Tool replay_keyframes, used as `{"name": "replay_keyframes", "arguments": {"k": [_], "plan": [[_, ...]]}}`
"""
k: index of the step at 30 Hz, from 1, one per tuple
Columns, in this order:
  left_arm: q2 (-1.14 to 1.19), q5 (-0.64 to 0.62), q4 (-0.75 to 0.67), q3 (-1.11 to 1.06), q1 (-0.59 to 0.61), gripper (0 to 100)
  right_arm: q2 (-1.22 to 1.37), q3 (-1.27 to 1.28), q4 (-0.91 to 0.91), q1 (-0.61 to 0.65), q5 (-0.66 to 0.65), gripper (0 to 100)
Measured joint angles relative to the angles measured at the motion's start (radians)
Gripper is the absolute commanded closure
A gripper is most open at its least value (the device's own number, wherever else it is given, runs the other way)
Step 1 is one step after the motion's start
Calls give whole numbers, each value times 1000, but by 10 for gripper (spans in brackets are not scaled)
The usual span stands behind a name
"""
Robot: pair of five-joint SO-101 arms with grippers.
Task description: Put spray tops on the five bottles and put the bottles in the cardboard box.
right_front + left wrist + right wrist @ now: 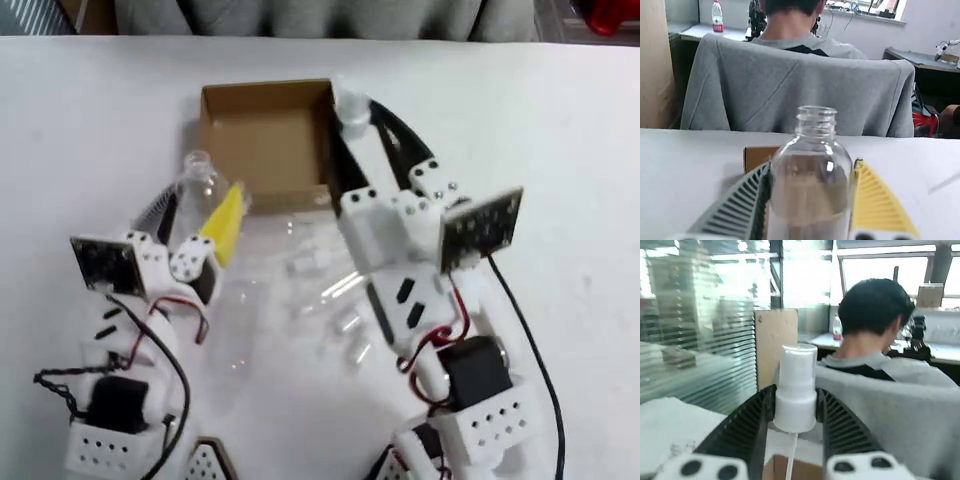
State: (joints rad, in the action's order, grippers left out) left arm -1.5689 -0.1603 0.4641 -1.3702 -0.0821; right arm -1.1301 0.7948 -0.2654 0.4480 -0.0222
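While left fingers [880, 205] grip bottle [810, 185] | right fingers [840, 430] — spray top [796, 390]

Uncapped bottle [810, 172], separate spray top [796, 390]
The clear bottle is upright at the open cardboard box's [262, 140] near-left corner; the white spray top is upright at its far-right corner.

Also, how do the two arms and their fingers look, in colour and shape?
Both are white plastic with black motors and red and black cables. The left gripper has one grey ribbed finger and one yellow; the right gripper has black ribbed fingers.
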Motion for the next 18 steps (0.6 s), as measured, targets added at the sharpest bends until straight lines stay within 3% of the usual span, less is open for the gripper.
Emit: {"name": "replay_keyframes", "arguments": {"k": [7, 11, 18], "plan": [[-132, 29, -100, -106, -5, 980, 46, -164, 61, 141, 0, 984], [-193, 31, -167, -181, -74, 980, 169, -347, 55, 169, 0, 984], [-235, 31, -288, -295, -144, 980, 376, -677, -124, 229, 0, 984]]}}
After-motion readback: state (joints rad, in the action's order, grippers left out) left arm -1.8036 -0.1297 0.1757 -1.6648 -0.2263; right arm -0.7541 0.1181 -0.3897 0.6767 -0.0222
